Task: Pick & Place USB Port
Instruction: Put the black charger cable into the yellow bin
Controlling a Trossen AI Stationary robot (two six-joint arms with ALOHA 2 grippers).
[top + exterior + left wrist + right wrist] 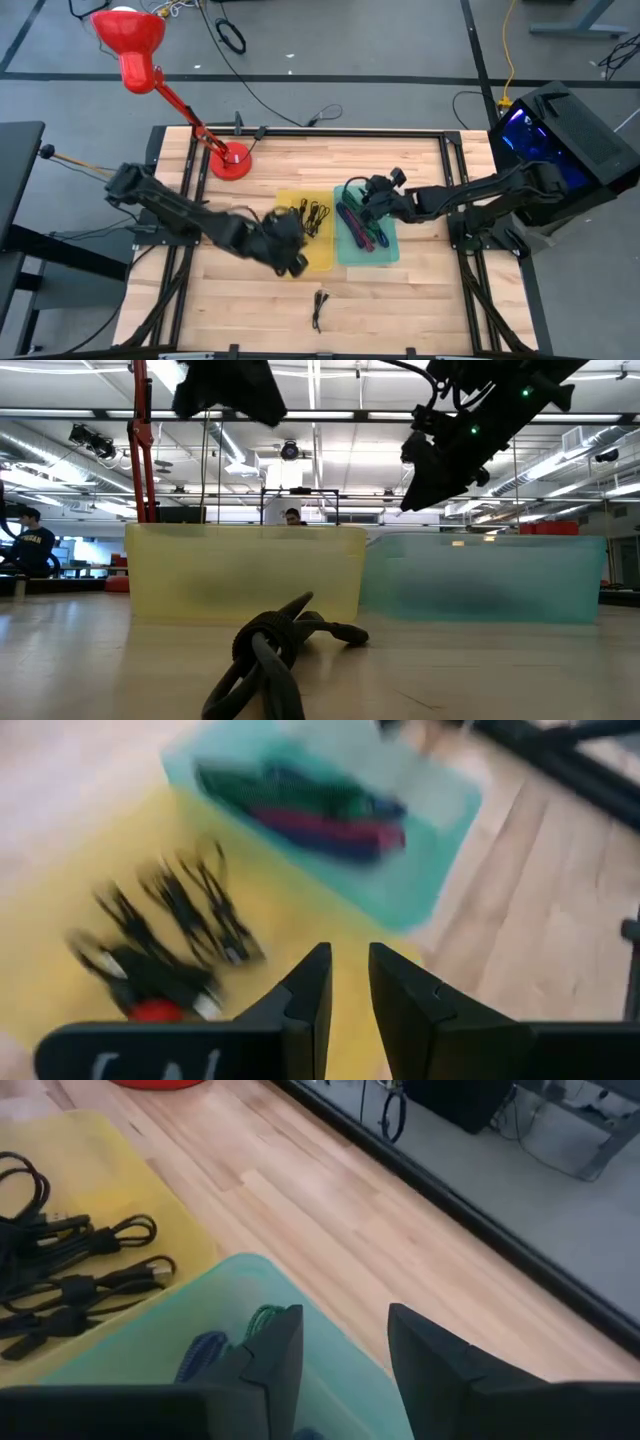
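A coiled black USB cable lies by itself on the wooden table near the near edge, large in the low view. A yellow tray holds several black cables. Beside it on the right, a teal tray holds coloured cables. My left gripper hovers open and empty over the yellow tray's near part. My right gripper hovers open and empty over the teal tray's far end.
A red desk lamp stands with its base at the table's far left, its shade beyond the far edge. Bare wood lies around the lone cable. A person shows in the room behind the table.
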